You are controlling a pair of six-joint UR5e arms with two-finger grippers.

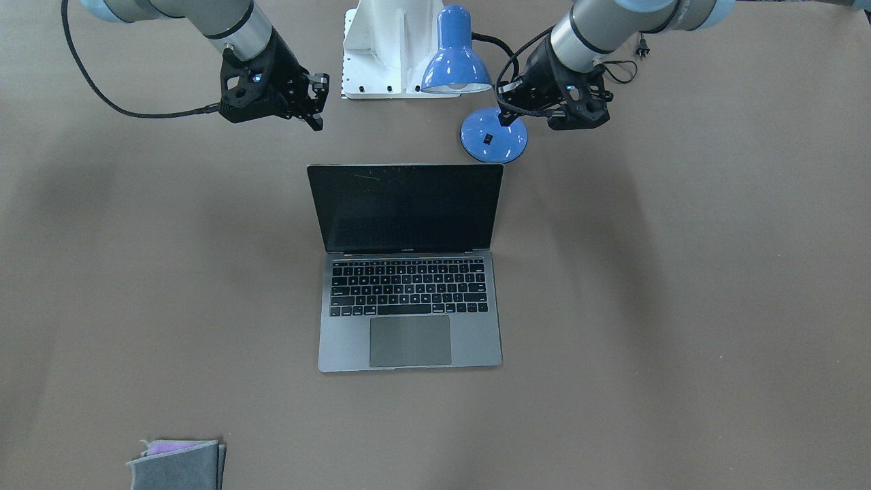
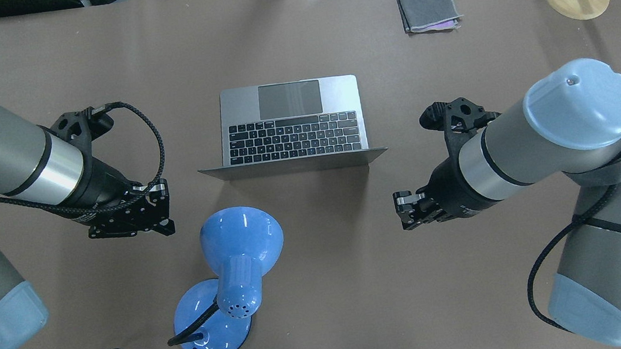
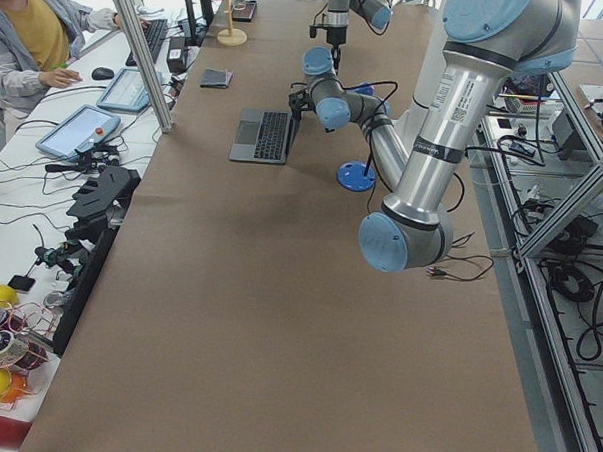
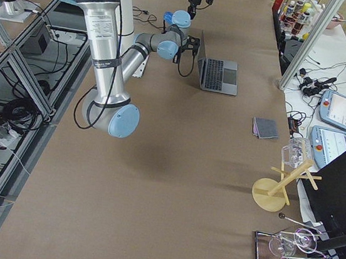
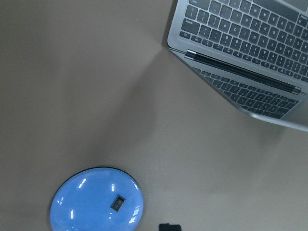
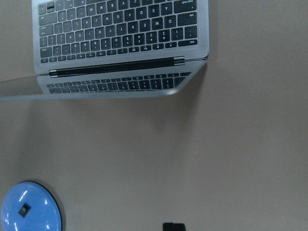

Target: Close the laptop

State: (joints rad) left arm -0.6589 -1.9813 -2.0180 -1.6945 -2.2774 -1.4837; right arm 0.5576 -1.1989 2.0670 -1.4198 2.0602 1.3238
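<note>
Now hanging over bare desk, pointing down and carrying nothing seen: left gripper and right gripper; both closed. Lying between them and slightly beyond, touching neither: the laptop, lid standing open, its back facing the robot. Sitting just beside the left gripper: a blue lamp. Resting well apart, near the far edge: a folded grey cloth. Showing the black screen only in the front-facing view; showing overhead merely the lid's top edge, keys and trackpad.
</note>
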